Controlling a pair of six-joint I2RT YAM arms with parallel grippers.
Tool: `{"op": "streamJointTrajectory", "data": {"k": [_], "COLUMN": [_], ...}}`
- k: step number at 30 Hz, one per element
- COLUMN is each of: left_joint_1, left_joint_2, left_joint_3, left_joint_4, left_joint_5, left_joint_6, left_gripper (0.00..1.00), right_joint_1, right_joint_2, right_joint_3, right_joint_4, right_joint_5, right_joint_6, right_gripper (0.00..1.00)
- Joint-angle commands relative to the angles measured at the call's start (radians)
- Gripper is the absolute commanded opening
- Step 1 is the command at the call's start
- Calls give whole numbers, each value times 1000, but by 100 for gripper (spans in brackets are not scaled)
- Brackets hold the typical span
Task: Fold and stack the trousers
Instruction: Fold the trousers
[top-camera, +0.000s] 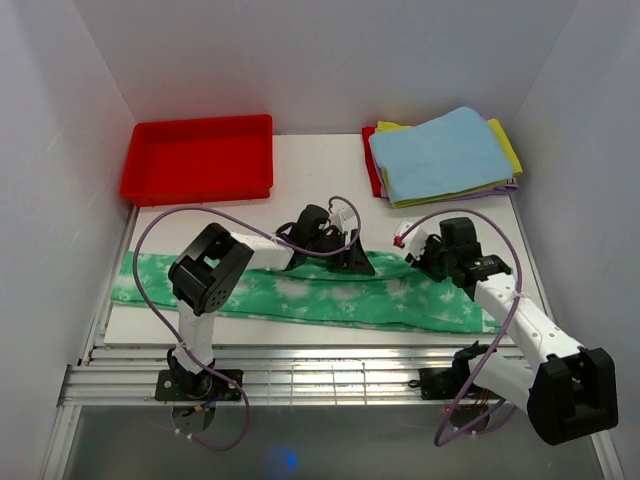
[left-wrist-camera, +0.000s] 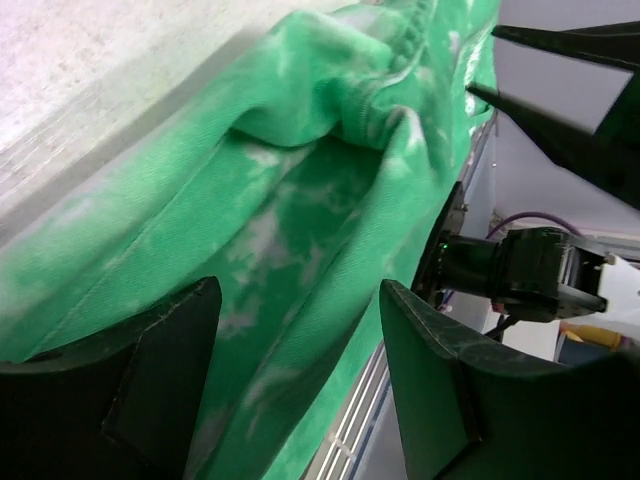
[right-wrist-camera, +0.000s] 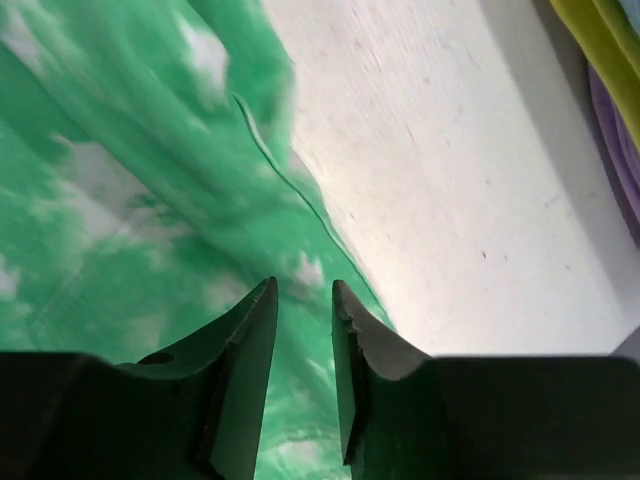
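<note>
Two grippers are held over the trousers, already folded into a long strip: left gripper (left-wrist-camera: 300, 300) spread wide, right gripper (right-wrist-camera: 305, 290) narrowly parted. First fold is judged done; the trousers' far edge must be pinched.

— What is hidden of the trousers (top-camera: 300, 295)?
— In the top view the middle is covered by the left gripper (top-camera: 352, 262); the ends are cut off in both wrist views (and blurred in the right one).
— And the right gripper (right-wrist-camera: 302, 290)?
— No cloth is pinched in its narrow gap.
</note>
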Motion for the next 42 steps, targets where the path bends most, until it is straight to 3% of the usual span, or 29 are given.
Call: {"op": "streamJointTrajectory", "data": {"k": [1,2,7,12,22,30,34,42], "left_joint_1": [-9,-12,-34,-46,-71,-45,-8,41], "left_joint_2": [-18,-18,2,108,271,275,278,340], "left_joint_3": [-16,-24,-12,65,223,261,266,416], "left_joint_4": [99,114,185,228,384,495,646,654], "left_joint_5": [33,32,28,33,9,-116,-137,-119], "left_joint_6": [-76,-89,-142,-267,-458,-422,-419,-357], "left_gripper": [75,76,81,84,87,90,89,86], "right_joint_1": [-126,-153,-154,-153,-142,-142,-142,-142], "right_joint_2": [-32,-64,-136,-144,-370,-371,-370,-344], "right_joint_3": [8,-10,-168,-267,-451,-446,-452,-448], "right_joint_4": [-148,-180,-199,-187,-176,-248,-266,-279], "right_joint_5": [-136,-145,-185,-161,-110,-116,-116,-113], "right_joint_6": [-77,-127,-232,-309,-547,-542,-550,-547], "right_gripper": [33,26,23,13,8,8,8,8]}}
